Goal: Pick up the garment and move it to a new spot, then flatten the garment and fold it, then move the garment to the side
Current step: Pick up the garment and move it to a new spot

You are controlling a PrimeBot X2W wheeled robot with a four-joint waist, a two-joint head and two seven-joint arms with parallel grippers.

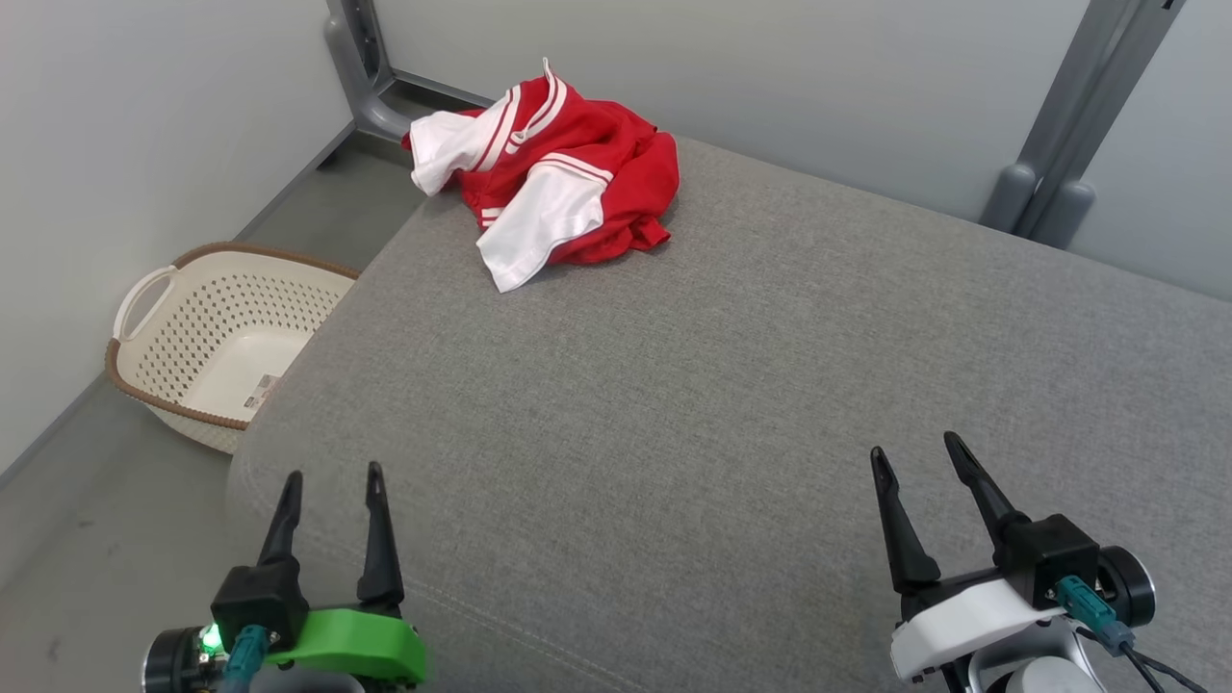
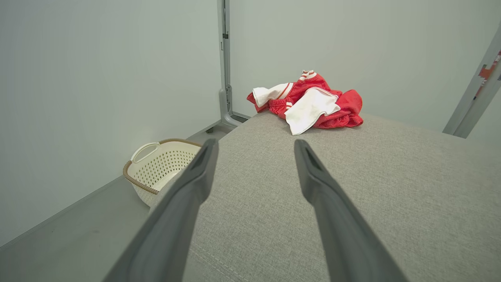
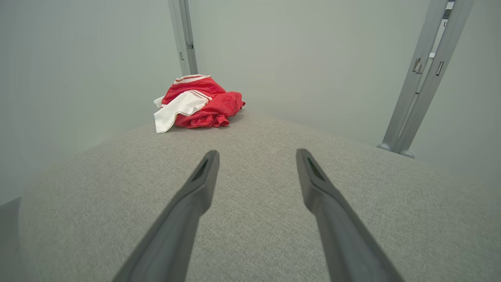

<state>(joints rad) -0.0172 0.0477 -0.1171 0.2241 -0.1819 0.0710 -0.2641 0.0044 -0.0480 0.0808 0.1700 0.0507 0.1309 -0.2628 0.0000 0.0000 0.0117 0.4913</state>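
Pale walls (image 1: pixel 144 144), grey floor (image 1: pixel 87 549), grey fabric cushion (image 1: pixel 722 385), cream basket (image 1: pixel 207 322) alongside.

A bare test booth set up for laundry: plain pale walls (image 1: pixel 770 77) and grey metal posts (image 1: pixel 1083 115) close behind the grey fabric-covered counter (image 1: pixel 731 404), a perforated laundry basket (image 1: pixel 207 332) on the floor (image 1: pixel 96 539) left of it.

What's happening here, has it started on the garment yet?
Nothing is being handled yet. The red-and-white garment lies crumpled at the far left corner of the grey cushioned surface. The left gripper and right gripper hover open and empty over the near edge, fingers pointing toward the garment but well apart from it. A perforated basket sits on the floor to the surface's left. The pickup has not begun.
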